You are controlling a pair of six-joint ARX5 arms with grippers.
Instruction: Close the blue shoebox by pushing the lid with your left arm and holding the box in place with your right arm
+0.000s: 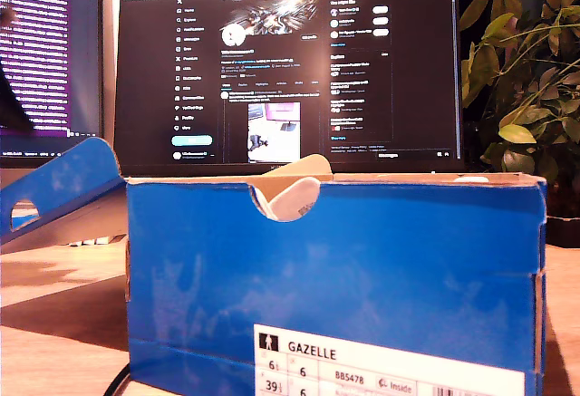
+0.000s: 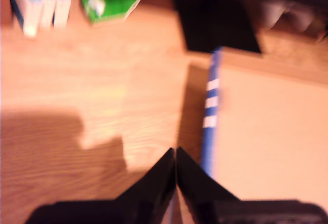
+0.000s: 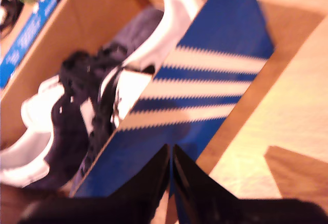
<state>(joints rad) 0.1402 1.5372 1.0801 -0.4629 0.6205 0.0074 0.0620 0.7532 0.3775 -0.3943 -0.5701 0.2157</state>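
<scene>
The blue shoebox (image 1: pixel 335 278) is seen open in the middle of the exterior view, with shoes (image 3: pixel 82 106) inside and the lid (image 1: pixel 59 183) folded back at about 9 o'clock. My first gripper (image 2: pixel 176 175) is clenched on nothing beside the lid edge (image 2: pixel 210 116). My second gripper (image 3: pixel 170 170) is also clenched empty, above the striped side wall (image 3: pixel 205 90). No contact is made yet, so the approach step seems in hand. Next, the box should probably be braced and the lid pushed over.

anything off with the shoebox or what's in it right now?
No damage or spills show. The blue shoebox is open, its lid hanging back at the exterior view's left. A shoe pokes up above the front rim at the notch, so the lid may catch on it. My first gripper and second gripper are both shut.
</scene>
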